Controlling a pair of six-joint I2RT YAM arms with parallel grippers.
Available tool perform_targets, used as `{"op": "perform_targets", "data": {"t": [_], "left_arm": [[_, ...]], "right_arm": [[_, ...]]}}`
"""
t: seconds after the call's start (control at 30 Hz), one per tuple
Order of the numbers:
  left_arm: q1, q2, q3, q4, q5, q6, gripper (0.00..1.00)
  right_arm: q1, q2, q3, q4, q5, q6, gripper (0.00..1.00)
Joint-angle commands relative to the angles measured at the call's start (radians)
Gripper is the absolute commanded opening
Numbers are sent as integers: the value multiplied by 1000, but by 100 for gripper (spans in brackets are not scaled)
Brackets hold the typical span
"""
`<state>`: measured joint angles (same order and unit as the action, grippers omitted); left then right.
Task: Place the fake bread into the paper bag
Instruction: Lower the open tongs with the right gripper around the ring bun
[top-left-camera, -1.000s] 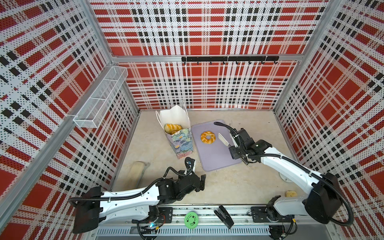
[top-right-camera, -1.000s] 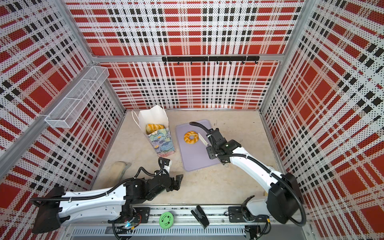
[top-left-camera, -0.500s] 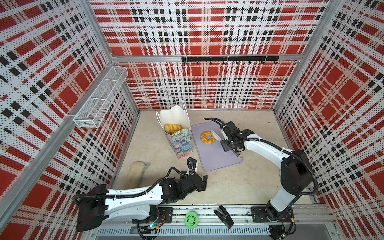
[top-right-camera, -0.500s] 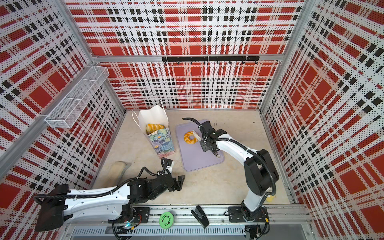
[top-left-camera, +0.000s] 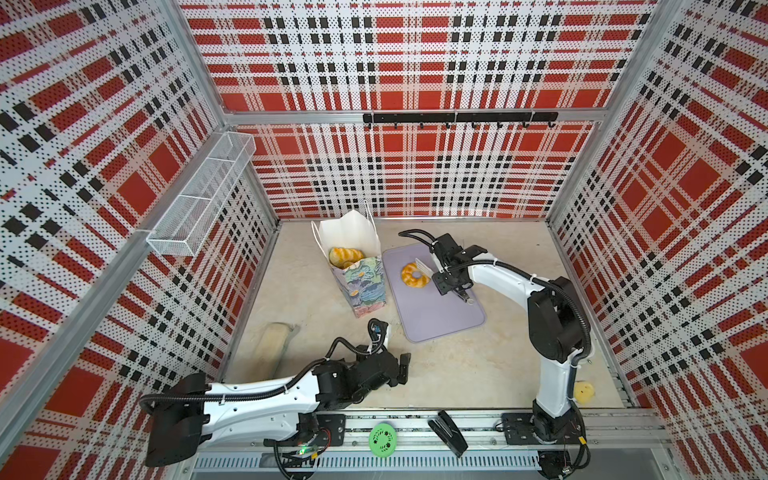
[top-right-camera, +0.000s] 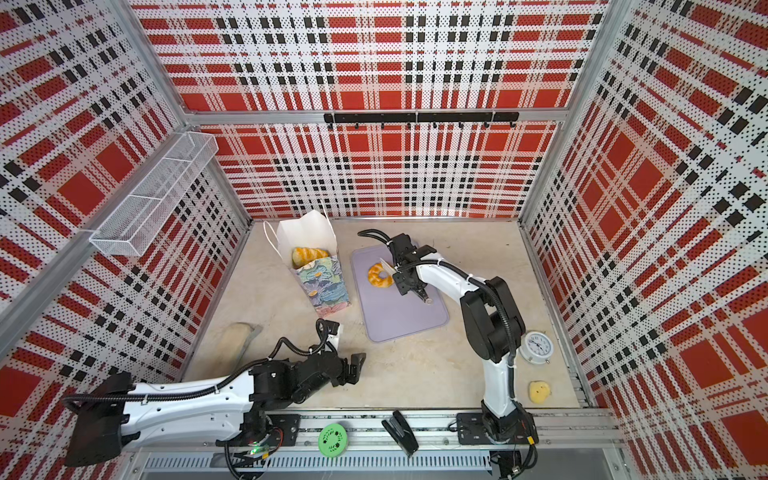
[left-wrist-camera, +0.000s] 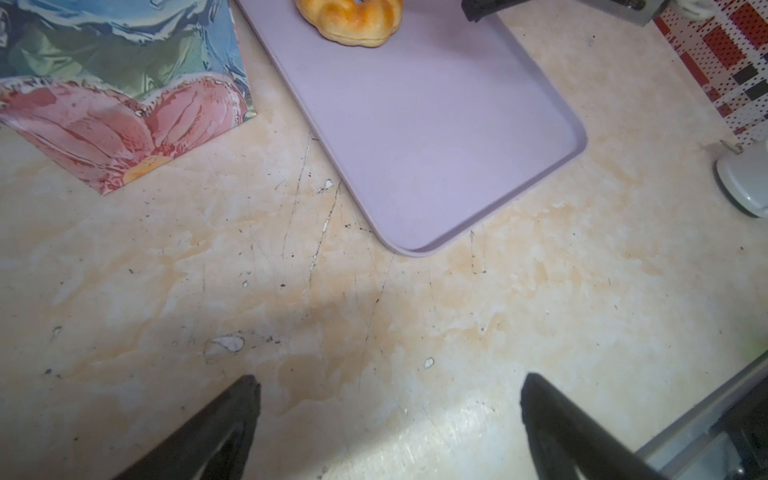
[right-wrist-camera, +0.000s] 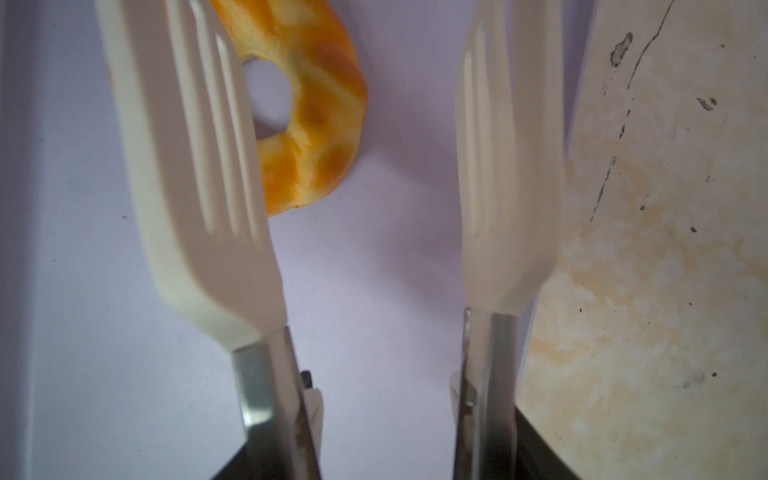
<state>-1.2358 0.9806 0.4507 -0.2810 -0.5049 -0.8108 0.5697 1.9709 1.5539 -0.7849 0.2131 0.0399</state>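
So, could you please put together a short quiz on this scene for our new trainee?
1. True or false: the ring-shaped bread lies on the lavender tray, outside the paper bag.
2. What is the right gripper holding? A) a spoon B) white tongs C) nothing
3. Fill in the blank: the left gripper hangs over the bare table with its jaws ____.

Key: 1 true; 2 B; 3 open.
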Motion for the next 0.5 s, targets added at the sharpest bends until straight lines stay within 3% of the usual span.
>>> {"op": "perform_targets", "data": {"t": [0.0,0.3,0.47], "left_arm": [[2,-15,-16,-4,-17,-19,100],[1,-27,-24,-4,-16,-23,100],[2,-40,-28,-14,-20,-28,99]], "right_arm": [[-3,25,56,-16,13,-30,60],[-2,103,129,-80,55,-69,58],[-3,124,153,-117,87,-89,51]]}}
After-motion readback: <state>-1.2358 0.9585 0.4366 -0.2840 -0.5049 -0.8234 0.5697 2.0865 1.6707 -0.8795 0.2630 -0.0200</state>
